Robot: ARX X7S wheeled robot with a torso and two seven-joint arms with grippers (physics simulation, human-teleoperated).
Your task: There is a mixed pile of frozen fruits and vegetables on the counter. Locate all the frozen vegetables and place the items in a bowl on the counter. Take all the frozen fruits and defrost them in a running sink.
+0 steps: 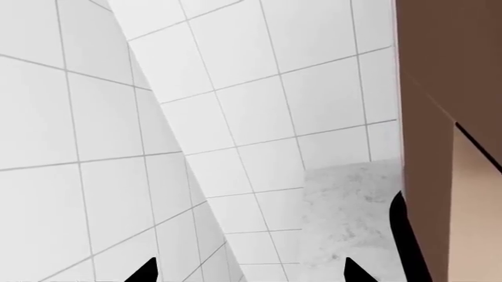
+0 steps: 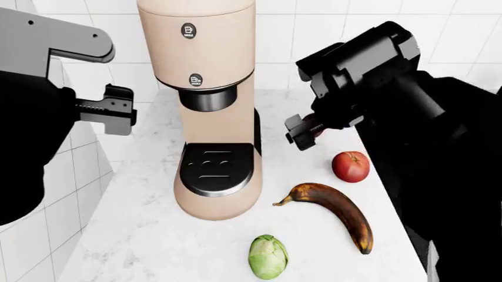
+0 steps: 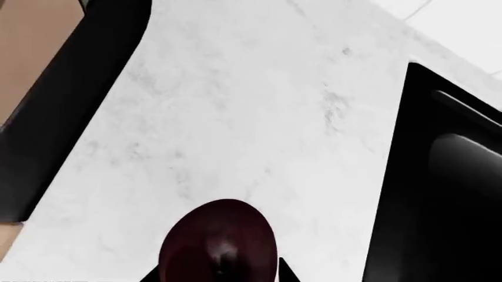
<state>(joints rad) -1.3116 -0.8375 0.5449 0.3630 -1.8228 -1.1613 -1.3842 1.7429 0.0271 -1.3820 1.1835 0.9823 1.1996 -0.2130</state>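
Observation:
My right gripper (image 2: pixel 302 134) hangs above the counter, to the right of the coffee machine, shut on a dark red round item (image 3: pixel 220 244). Its two fingertips flank that item in the right wrist view. On the counter lie a red round fruit (image 2: pixel 351 166), a browned banana (image 2: pixel 337 212) and a green leafy vegetable (image 2: pixel 268 257). The black sink (image 3: pixel 447 176) shows beside the held item in the right wrist view. My left gripper (image 2: pixel 124 111) is open and empty, raised at the left near the tiled wall. No bowl is in view.
A tall beige coffee machine (image 2: pixel 211 106) stands mid-counter between the two arms. White tiled walls (image 1: pixel 94 117) close the back and left side. My right arm hides the counter's right part in the head view.

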